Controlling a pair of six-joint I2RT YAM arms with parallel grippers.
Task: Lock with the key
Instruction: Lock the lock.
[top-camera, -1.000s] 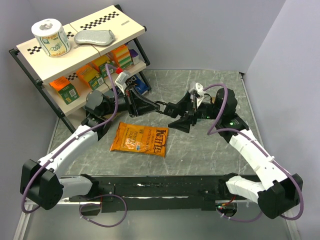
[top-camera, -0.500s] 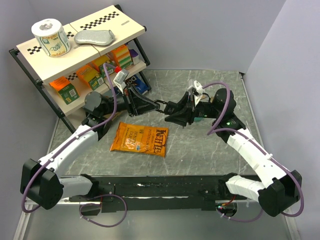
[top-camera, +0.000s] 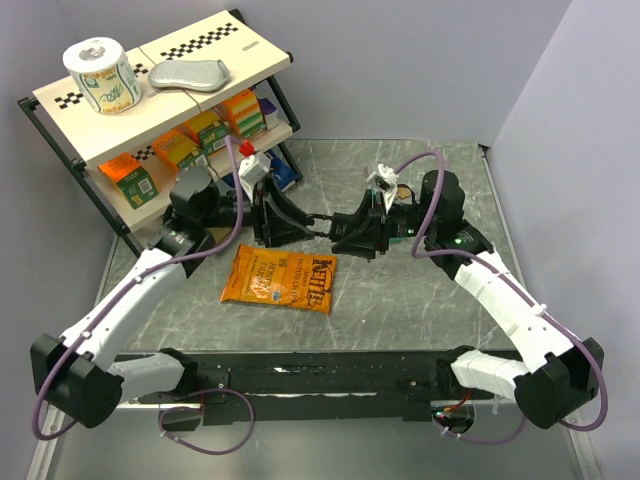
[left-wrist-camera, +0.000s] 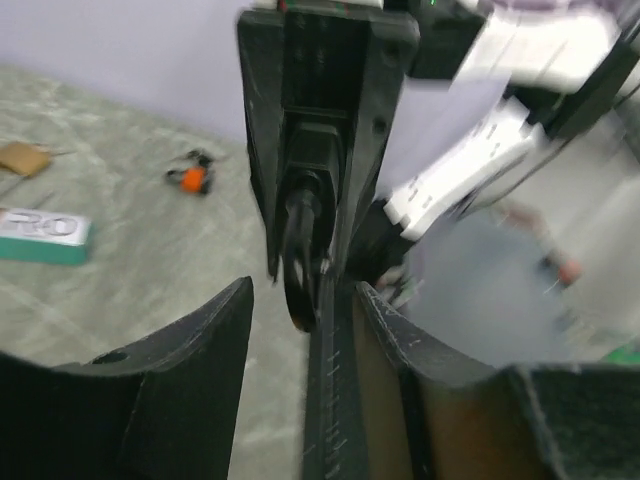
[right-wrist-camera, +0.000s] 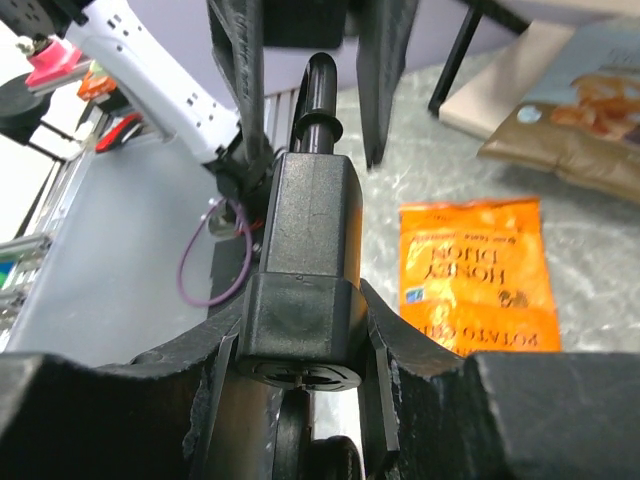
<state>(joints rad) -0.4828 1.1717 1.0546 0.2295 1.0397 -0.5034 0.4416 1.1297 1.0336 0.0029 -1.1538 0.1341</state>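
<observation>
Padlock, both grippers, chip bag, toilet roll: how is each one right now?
padlock: held off the table, shackle toward the left gripper.
right gripper: shut on the padlock.
left gripper: open, fingers either side of the shackle.
chip bag: lying flat on the table.
toilet roll: standing on the top shelf.

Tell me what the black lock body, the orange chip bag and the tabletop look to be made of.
Lock body: probably moulded plastic or coated metal; matte black with a dull sheen and rounded edges.
Chip bag: thin printed film, semi-gloss, creased and slightly puffed.
Tabletop: grey marble-look surface with pale veins, slightly glossy; whether stone or laminate cannot be told.
</observation>
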